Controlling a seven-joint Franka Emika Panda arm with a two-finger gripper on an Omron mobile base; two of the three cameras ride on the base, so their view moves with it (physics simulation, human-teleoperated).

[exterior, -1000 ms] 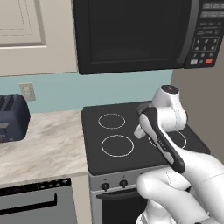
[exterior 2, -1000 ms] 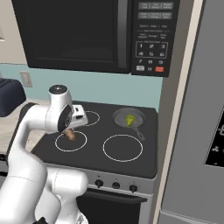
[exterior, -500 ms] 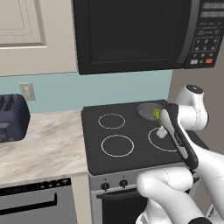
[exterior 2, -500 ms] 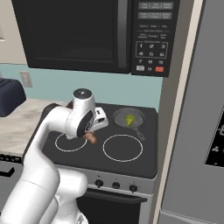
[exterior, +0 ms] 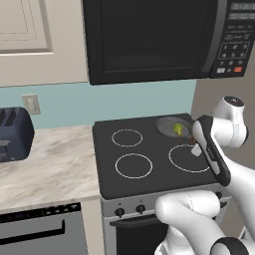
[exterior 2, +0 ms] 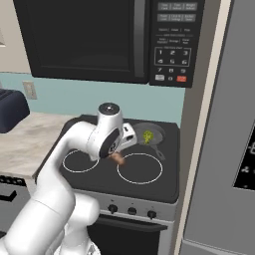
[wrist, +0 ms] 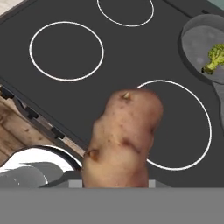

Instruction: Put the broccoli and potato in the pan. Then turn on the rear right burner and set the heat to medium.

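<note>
Potato (wrist: 120, 138) sits clamped in the pincer (exterior 2: 119, 158) above the front right burner (wrist: 175, 124); the pan (wrist: 199, 46), holding the broccoli (wrist: 213, 57), lies just beyond on the rear right ring.

I can read the digits 1 to 9 on the microwave keypad (exterior 2: 169, 56), set in three rows. The small labels on the buttons above them are too blurred for me to read.
</note>
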